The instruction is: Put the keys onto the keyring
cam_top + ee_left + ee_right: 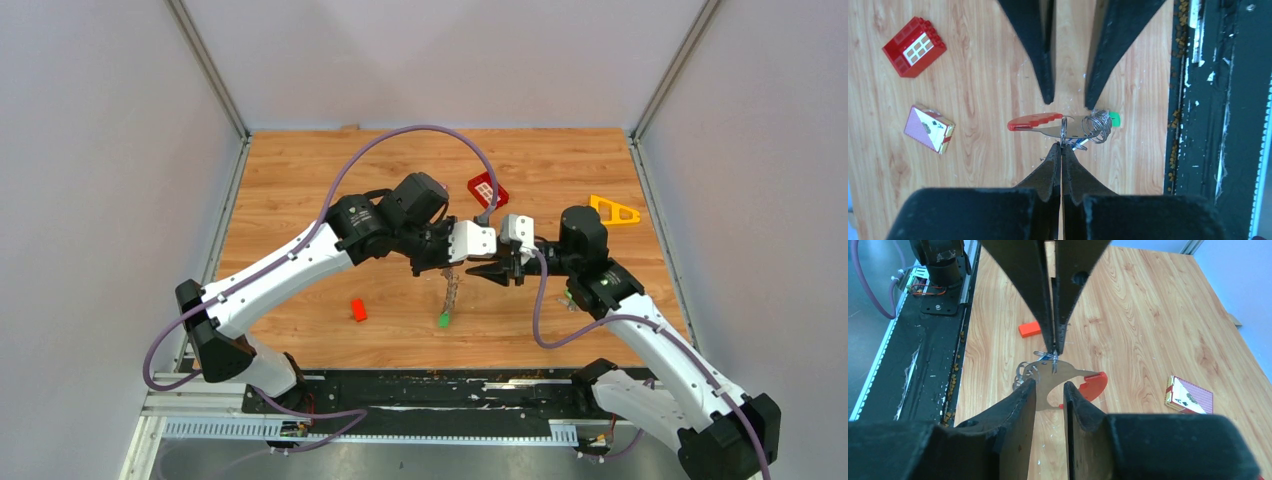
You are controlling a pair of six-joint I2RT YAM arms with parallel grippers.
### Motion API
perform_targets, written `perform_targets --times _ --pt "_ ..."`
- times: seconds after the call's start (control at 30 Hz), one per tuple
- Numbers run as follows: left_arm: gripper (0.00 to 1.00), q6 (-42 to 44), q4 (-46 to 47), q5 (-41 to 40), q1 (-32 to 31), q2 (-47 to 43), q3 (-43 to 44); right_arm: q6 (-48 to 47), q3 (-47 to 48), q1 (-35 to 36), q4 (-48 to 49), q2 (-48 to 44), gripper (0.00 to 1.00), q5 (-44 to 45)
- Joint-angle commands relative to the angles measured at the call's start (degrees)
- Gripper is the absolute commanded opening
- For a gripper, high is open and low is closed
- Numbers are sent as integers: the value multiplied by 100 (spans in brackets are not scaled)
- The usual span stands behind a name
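Seen from my remote station: the keyring (1050,131), silvery grey with a glossy red piece, above the pale wood-grain table (988,165); one of the keys (1115,118), green-headed; a red brick (914,47) with a white window; a red-patterned card pack (929,128); an orange-red block (1029,329).

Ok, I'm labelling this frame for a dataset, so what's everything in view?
keyring: one, silver ring on grey fob with red tip, hanging between the pincers
key: one clear, green head, bottom of the hanging keyring
block: one, red, table left of keyring
toy window brick: one, red with white panes, far centre
card pack: one, red-backed, near brick
triangular frame: one, orange, far right
table: one, wood, underneath
left pincer: one, black, shut on the keyring
right pincer: one, black, open by the fob
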Motion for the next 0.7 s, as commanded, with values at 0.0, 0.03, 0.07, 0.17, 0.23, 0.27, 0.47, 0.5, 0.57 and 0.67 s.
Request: perform_targets --times 0.0,0.03,0.07,0.17,0.23,0.27,0.47,0.5,0.57,0.67 --pt "0 -237 -78 393 -83 -115 256 635 -38 26 686 123 28 -172" --pt "0 -261 -60 405 -101 -122 253 722 -34 27 761 160 28 -243" --pt "0 -276 -39 402 -109 -123 244 796 -29 27 787 201 28 -331" --pt "0 -319 16 408 -120 -151 204 933 -33 21 1000 251 28 -483" --pt "0 -319 36 418 -128 -157 188 934 -29 20 1005 275 27 -537" --pt "0 -322 47 419 -130 -159 182 938 -25 21 1013 289 27 -583" --pt "0 -357 118 446 -127 -124 158 971 -27 34 1040 347 19 -671" --pt "0 -354 127 446 -136 -121 163 967 -31 34 1040 346 18 -672" --pt "0 -375 146 459 -139 -104 171 978 -33 31 1049 367 17 -675" --pt "0 -381 166 472 -138 -96 175 970 -42 32 1045 387 15 -670"
